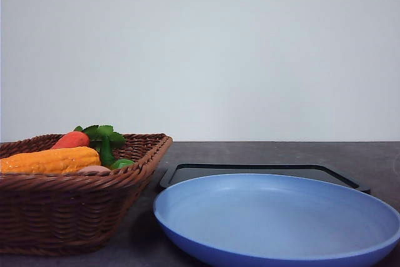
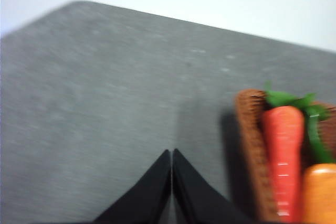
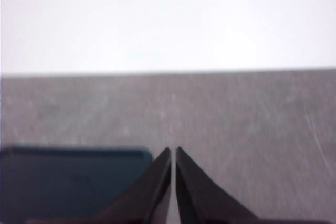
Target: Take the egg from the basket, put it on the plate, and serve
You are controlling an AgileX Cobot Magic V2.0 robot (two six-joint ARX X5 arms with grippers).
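The brown wicker basket [image 1: 69, 211] stands at the left of the table. In it, just the pinkish top of the egg [image 1: 94, 169] peeks over the rim, below an orange corn cob [image 1: 50, 161]. The light blue plate [image 1: 275, 217] sits empty at the front right. In the left wrist view my left gripper [image 2: 171, 151] is shut with nothing in it, over bare table beside the basket's rim [image 2: 253, 145]. In the right wrist view my right gripper [image 3: 173, 149] is also shut and holds nothing, above grey table next to the black tray [image 3: 73, 182].
A red-orange carrot [image 1: 70, 139] with green leaves [image 1: 103, 136] lies in the basket beside the corn; the carrot [image 2: 283, 156] also appears in the left wrist view. The flat black tray [image 1: 262, 172] lies behind the plate. A white wall rises behind the table.
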